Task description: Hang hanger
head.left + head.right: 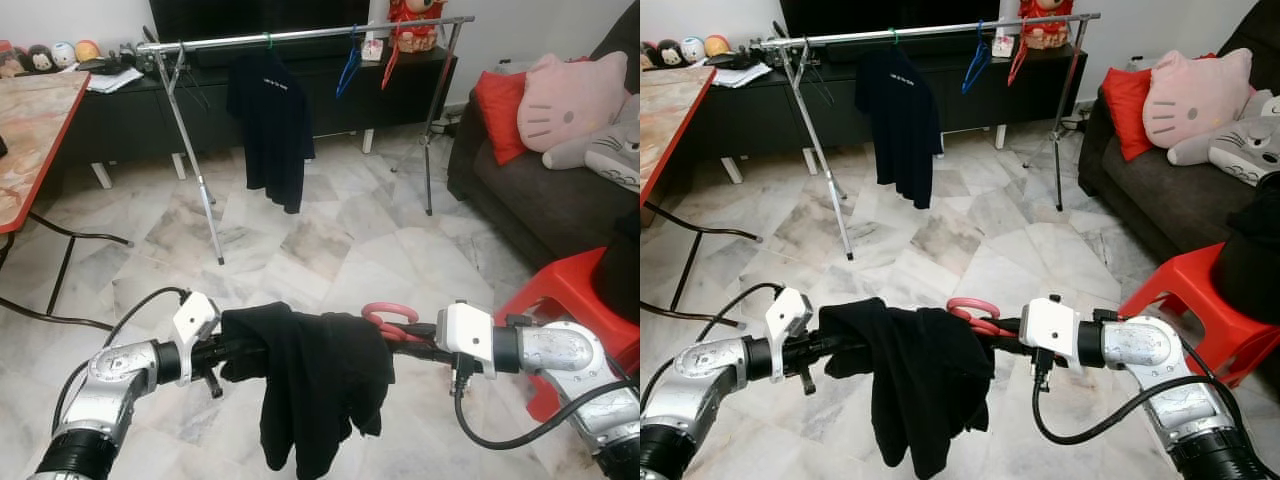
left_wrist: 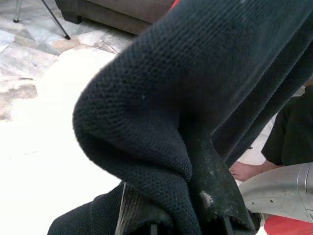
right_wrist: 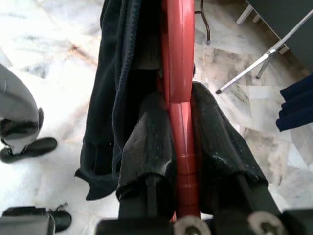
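**Putting a hanger into the shirt, rack well ahead**

Watching the garment first: the black shirt (image 1: 305, 385) hangs bunched and lopsided from the left gripper, the red hanger (image 1: 390, 320) only partly inside it — soft knit, heavy drape, most of it sagging on one side. You risk it sliding off if the hanger tilts. The right gripper (image 3: 182, 147) pinches the hanger's smooth, glossy plastic stem between both fingers; slick plastic could twist in that hold. The left gripper (image 2: 186, 196) is buried in ribbed cloth, and you cannot tell its spread. The thin chrome drying rack (image 1: 300, 35) stands well apart across polished marble — the hook could miss the round rail.
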